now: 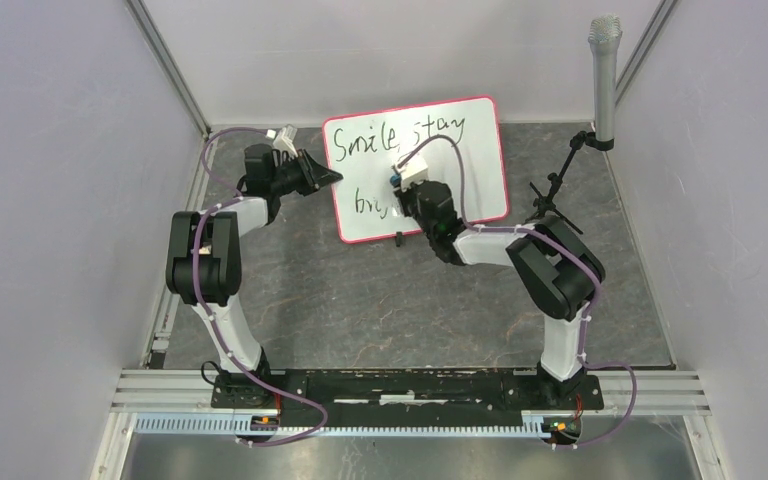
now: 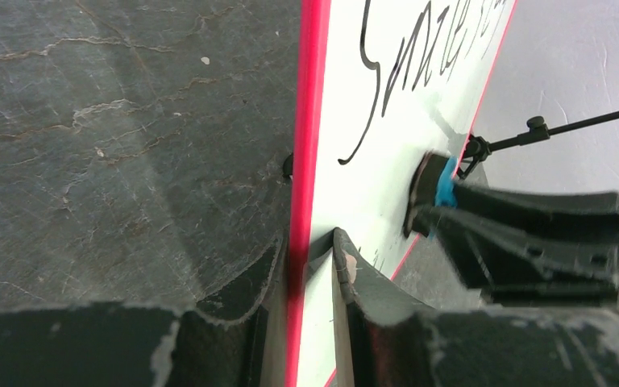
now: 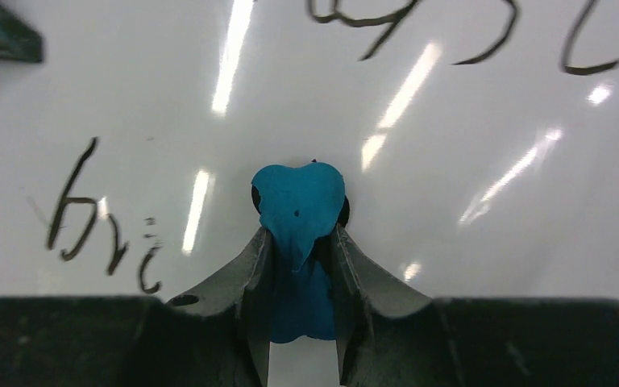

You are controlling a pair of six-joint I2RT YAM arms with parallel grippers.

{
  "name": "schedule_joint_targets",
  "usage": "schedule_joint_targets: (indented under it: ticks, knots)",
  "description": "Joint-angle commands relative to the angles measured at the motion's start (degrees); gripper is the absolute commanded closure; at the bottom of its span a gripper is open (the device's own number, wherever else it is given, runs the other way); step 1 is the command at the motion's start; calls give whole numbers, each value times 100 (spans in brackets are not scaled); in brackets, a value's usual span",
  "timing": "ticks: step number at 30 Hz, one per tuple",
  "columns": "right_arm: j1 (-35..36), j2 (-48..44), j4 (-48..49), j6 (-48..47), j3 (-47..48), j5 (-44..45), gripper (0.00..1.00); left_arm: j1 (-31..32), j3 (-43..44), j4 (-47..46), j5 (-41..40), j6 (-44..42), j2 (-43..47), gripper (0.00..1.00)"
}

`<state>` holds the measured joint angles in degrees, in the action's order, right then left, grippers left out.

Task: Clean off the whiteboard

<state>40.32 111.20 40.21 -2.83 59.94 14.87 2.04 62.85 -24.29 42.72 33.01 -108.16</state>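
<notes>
The whiteboard point(image 1: 480, 150) stands tilted at the back middle, white with a pink-red frame and black handwriting. My left gripper point(image 1: 332, 177) is shut on its left edge; in the left wrist view the pink frame point(image 2: 305, 161) runs between the two fingers. My right gripper point(image 1: 403, 186) is shut on a blue-and-black eraser point(image 3: 298, 201), whose black face presses against the board's lower middle. The eraser point(image 2: 435, 187) also shows in the left wrist view, flat on the white surface. Letters "bri" point(image 3: 101, 222) lie left of the eraser, and more writing runs along the top.
A grey microphone point(image 1: 605, 70) on a black stand point(image 1: 552, 195) rises at the back right, close to the board's right edge. Pale walls close in both sides. The table top point(image 1: 360, 300) is dark stone-patterned, with the arm bases on a rail at the near edge.
</notes>
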Motion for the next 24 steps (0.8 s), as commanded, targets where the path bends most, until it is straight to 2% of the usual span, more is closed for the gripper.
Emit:
schedule_joint_targets:
  ticks: [1, 7, 17, 21, 24]
  knots:
    - [-663, -107, -596, -115, -210, 816, 100, 59, 131, 476, -314, -394, 102, 98]
    - [-725, -31, -725, -173, -144, 480, 100, 52, 159, 575, -378, -459, 84, 98]
    - [340, 321, -751, -539, 358, 154, 100, 167, 64, 593, -520, -676, 326, 98]
    - [451, 385, -714, -431, 463, -132, 100, 243, -20, 592, -678, -778, 534, 98]
    - [426, 347, -681, -353, 425, 112, 100, 257, -71, 549, -759, -808, 639, 98]
